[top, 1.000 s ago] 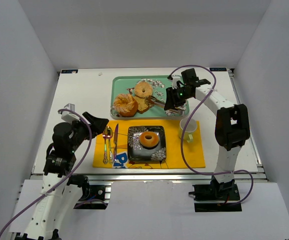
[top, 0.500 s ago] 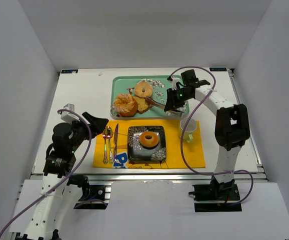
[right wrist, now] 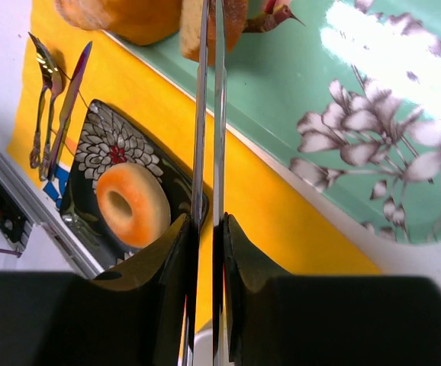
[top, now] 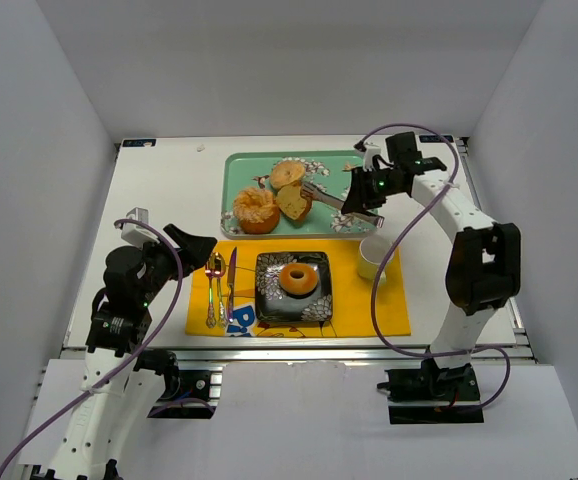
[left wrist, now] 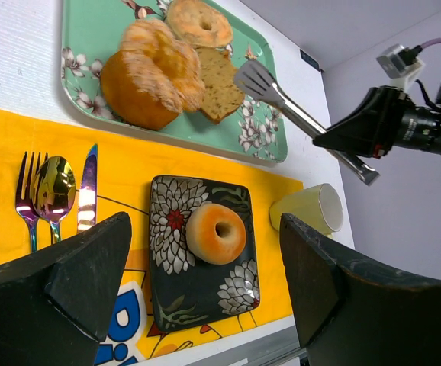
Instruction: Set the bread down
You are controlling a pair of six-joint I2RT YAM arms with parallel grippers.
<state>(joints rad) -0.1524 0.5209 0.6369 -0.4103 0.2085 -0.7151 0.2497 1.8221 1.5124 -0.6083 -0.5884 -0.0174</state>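
Right gripper (right wrist: pixel 207 244) was clamped on the tongs (top: pixel 329 198). Their blades were nearly together, with the tips at the slice (top: pixel 293 201). Whether they pinched it, could not tell. The slice was tilted, at the green tray (top: pixel 231 178) beside the bun (top: pixel 253 209). Ring (top: pixel 298 278) lay on the black plate (top: pixel 269 305) – plate on yellow mat (top: pixel 369 308). Left gripper (top: pixel 197 243) hung by the mat's left edge – jaws wide apart.

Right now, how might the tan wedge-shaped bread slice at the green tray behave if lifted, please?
The tan wedge-shaped bread slice looks porous, so it is probably light and squashy. Its crumbly-looking surface may tear under the metal tongs. It is beside the ridged golden bun, so lifting may nudge that.
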